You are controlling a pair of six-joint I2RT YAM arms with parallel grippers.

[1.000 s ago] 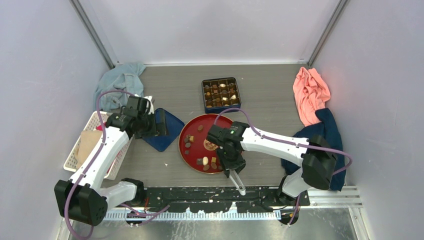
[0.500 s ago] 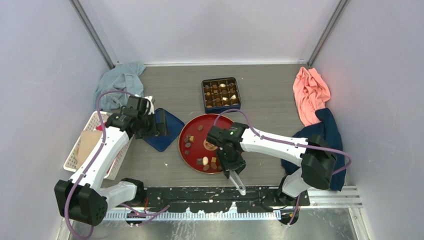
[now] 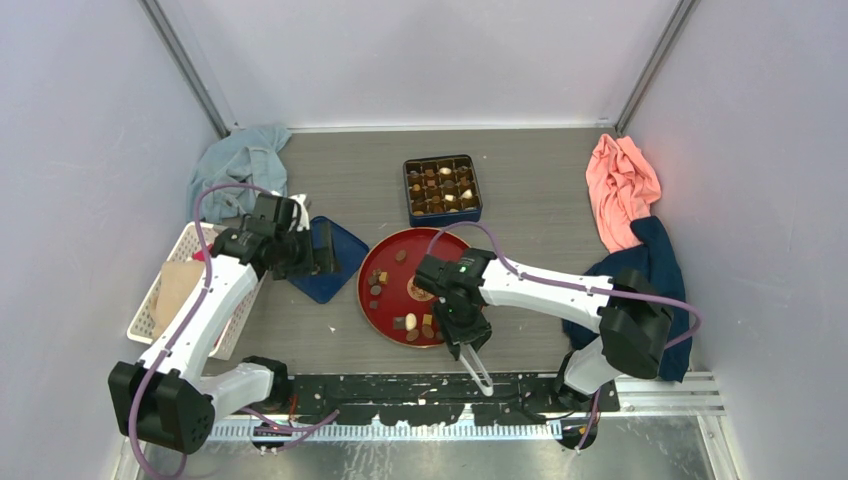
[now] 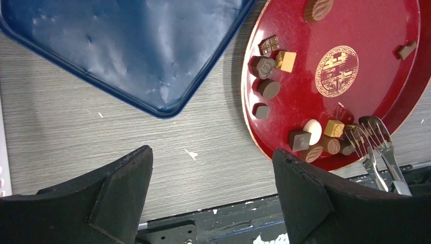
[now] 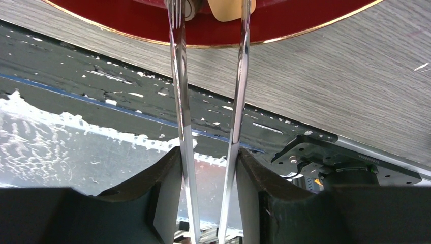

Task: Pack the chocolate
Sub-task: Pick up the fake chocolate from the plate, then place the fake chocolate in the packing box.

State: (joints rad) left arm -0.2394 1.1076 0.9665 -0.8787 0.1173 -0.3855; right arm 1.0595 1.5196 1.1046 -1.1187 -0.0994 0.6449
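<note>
Several pieces of chocolate lie on the red plate, mostly along its left and near rim. More fill the dark blue box behind it. My right gripper is shut on metal tongs, whose forked tips rest at the plate's near rim among the pieces. A pale piece sits between the tips. My left gripper hangs open over the blue lid.
A white basket stands at the left edge, with a grey-blue cloth behind it. Pink and dark blue cloths lie at the right. A black rail runs along the near edge.
The right gripper and its tongs have shifted very slightly toward the near edge. The left arm has not moved.
</note>
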